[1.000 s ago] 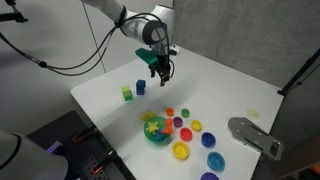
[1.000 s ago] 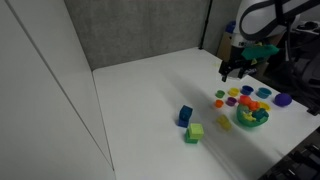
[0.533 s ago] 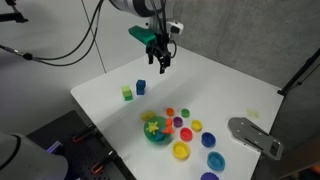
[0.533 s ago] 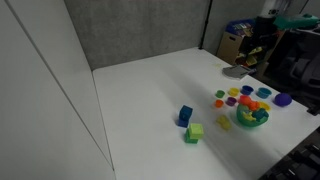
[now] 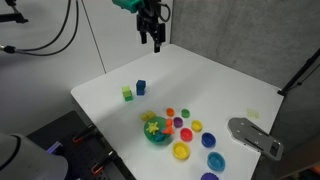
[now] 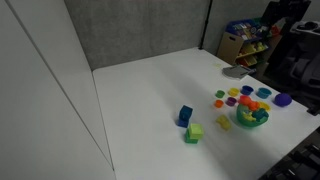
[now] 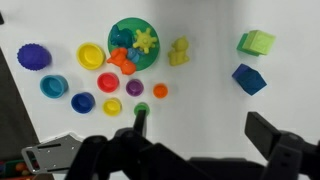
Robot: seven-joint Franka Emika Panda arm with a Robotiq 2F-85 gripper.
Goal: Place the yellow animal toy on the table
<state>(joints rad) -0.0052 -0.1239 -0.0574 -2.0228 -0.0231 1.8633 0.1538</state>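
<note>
The yellow animal toy (image 7: pixel 179 51) lies on the white table (image 7: pixel 200 95), just beside the green bowl (image 7: pixel 133 45) and outside it. It also shows in both exterior views (image 5: pixel 149 117) (image 6: pixel 224 122). The bowl holds a yellow star-like piece and orange and blue pieces. My gripper (image 7: pixel 205 128) is open and empty. In an exterior view it hangs high above the table's far side (image 5: pixel 152 40), well away from the toy.
A yellow-green cube (image 7: pixel 256 42) and a blue cube (image 7: pixel 248 78) sit apart from the bowl. Several small coloured cups (image 7: pixel 90 55) lie around the bowl. A grey flat object (image 5: pixel 255 137) lies at the table's corner.
The gripper has risen from well above the table to high over its far side, staying open and empty. The objects on the table have not moved.
</note>
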